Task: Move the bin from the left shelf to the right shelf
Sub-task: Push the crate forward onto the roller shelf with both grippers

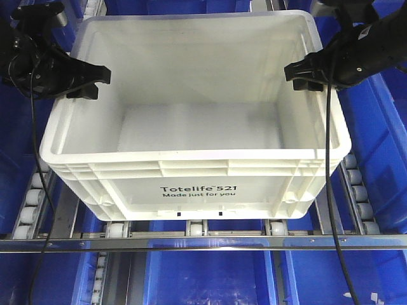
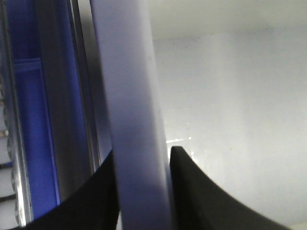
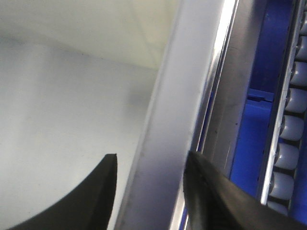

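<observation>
While the white Totelife bin (image 1: 197, 190) sits on the roller worktop (image 1: 30, 206) among blue bins (image 1: 381, 159), its lift should be even on both sides. The left pincer (image 1: 95, 82) clamps the left rim. The right pincer (image 1: 299, 76) straddles the right rim with a gap inside, so it should close first. The front reads "Totelife 521, Made just for you".

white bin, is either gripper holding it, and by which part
The white bin: left gripper clamps its left rim; right gripper straddles its right rim, closure unclear.
</observation>
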You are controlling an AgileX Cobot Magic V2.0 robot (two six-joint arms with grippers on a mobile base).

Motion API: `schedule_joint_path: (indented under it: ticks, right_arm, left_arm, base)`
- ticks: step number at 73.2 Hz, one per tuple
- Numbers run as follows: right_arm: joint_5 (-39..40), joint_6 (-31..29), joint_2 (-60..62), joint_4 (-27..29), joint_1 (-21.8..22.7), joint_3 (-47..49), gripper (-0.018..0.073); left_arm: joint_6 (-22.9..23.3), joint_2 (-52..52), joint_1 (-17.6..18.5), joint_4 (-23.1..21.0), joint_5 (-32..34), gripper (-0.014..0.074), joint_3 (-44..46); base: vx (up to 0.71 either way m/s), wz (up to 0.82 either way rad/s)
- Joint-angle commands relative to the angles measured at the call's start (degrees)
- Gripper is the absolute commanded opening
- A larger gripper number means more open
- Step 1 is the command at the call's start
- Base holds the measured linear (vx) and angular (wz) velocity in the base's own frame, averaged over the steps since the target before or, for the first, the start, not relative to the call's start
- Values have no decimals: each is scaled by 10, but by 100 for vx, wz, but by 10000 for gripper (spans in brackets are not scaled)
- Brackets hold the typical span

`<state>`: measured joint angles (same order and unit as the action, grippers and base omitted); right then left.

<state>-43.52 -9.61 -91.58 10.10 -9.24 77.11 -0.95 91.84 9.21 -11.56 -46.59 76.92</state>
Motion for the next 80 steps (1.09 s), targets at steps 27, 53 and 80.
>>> schedule_joint_path:
  ticks: [27, 53, 80]
  right_arm:
    - [80, -4, 0, -10, 4, 23, -5]
    - [79, -3, 0, -9, 4, 23, 88]
    - [80, 5, 0, -10, 4, 23, 541]
  left_arm:
    - [-21, -25, 0, 0, 92, 3, 25]
    - [-70, -25, 0, -2, 106, 187, 25]
    - [-70, -25, 0, -2, 133, 459, 25]
  base:
    - [0, 0]
    - [0, 0]
    - [0, 0]
